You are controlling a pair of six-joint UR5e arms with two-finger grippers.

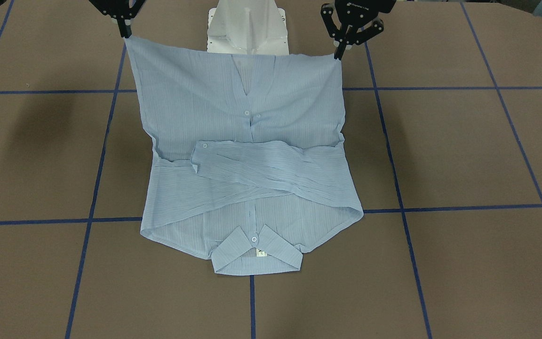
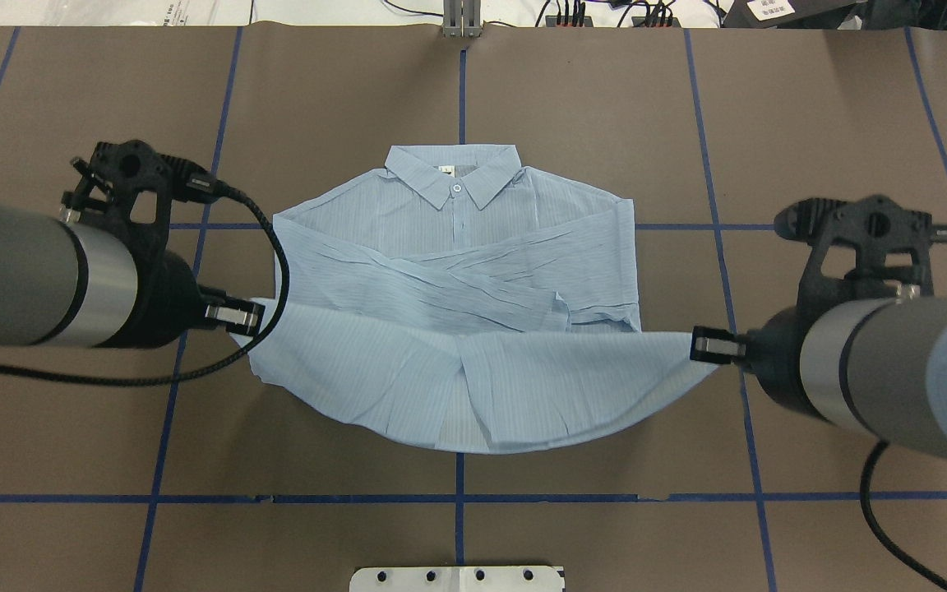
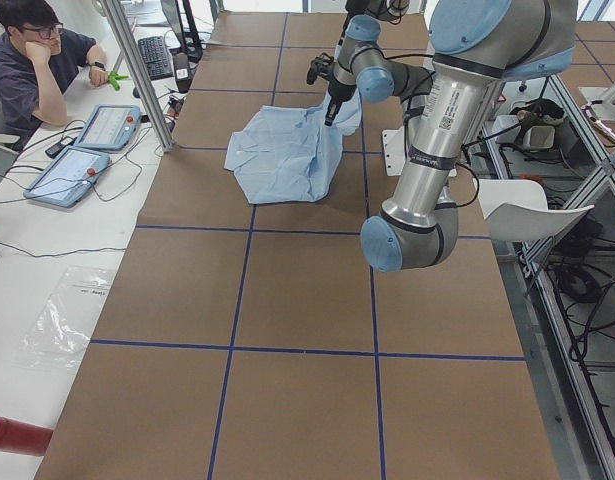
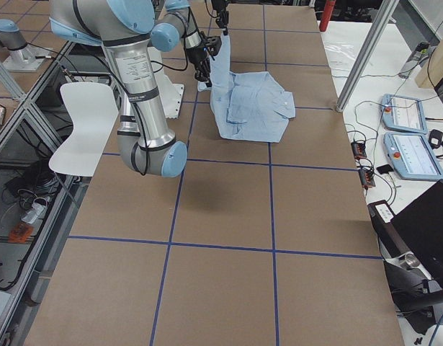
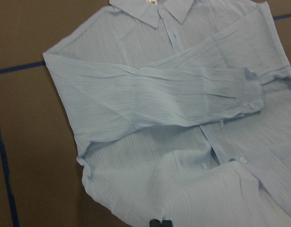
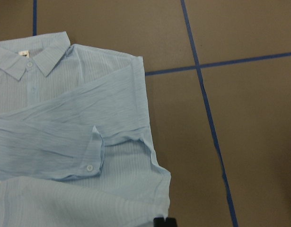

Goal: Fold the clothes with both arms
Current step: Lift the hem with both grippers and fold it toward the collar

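Note:
The pale blue striped shirt [image 1: 252,188] lies front up on the brown table, its collar [image 2: 453,173] on the side away from the robot and both sleeves folded across the chest. My left gripper [image 2: 235,315] is shut on one corner of the hem, and my right gripper [image 2: 708,345] is shut on the other. Together they hold the lower half of the shirt up off the table, stretched between them. In the front-facing view the left gripper [image 1: 339,52] is at the right and the right gripper [image 1: 124,33] at the left. The wrist views show the shirt [image 5: 159,104] [image 6: 65,123] below.
The white pedestal base [image 1: 247,28] stands behind the lifted hem. Blue tape lines [image 2: 459,510] grid the table. An operator [image 3: 37,60] sits at a side desk with tablets [image 3: 87,150]. A white part of my stand is beside the table.

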